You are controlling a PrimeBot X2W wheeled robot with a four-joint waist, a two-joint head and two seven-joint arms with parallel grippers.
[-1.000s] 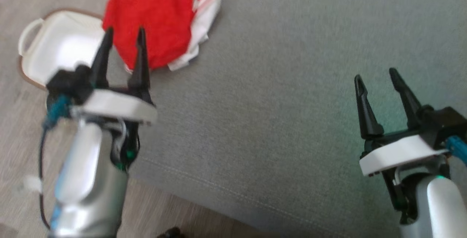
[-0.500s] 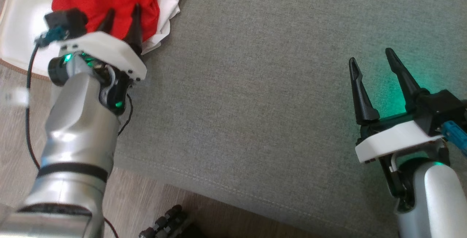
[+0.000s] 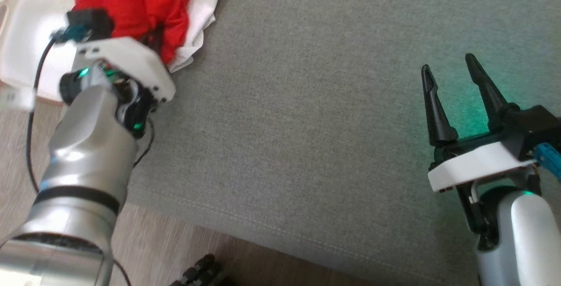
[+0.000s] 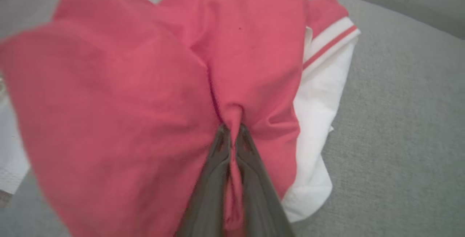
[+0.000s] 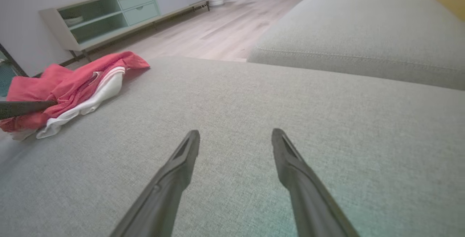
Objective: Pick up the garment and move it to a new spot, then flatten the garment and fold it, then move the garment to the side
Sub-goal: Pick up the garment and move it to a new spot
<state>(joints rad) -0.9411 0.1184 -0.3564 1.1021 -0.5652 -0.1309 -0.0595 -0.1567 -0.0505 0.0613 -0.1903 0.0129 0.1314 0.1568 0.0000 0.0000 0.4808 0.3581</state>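
Note:
The garment (image 3: pixel 131 1) is red with white parts and lies crumpled at the left edge of a grey cushion (image 3: pixel 307 123). My left gripper (image 4: pixel 232 131) is shut on a pinched fold of the garment's (image 4: pixel 145 95) red cloth. In the head view the left gripper (image 3: pixel 155 36) has its tips buried in the cloth. Far to the right, my right gripper (image 3: pixel 451 69) hovers open over bare cushion, holding nothing. The right wrist view shows the right gripper (image 5: pixel 235 137) open, the garment (image 5: pixel 69 84) away to its left.
A white lidded basket (image 3: pixel 30 36) sits on the wooden floor left of the cushion, partly under the garment. The cushion's front seam (image 3: pixel 271 229) runs along the bottom. A second cushion (image 5: pixel 356 26) and a low cabinet (image 5: pixel 123 11) stand beyond.
The left gripper's fingers have closed on the red cloth, bunching it up. The head camera has shifted slightly. The right gripper has moved down slightly.

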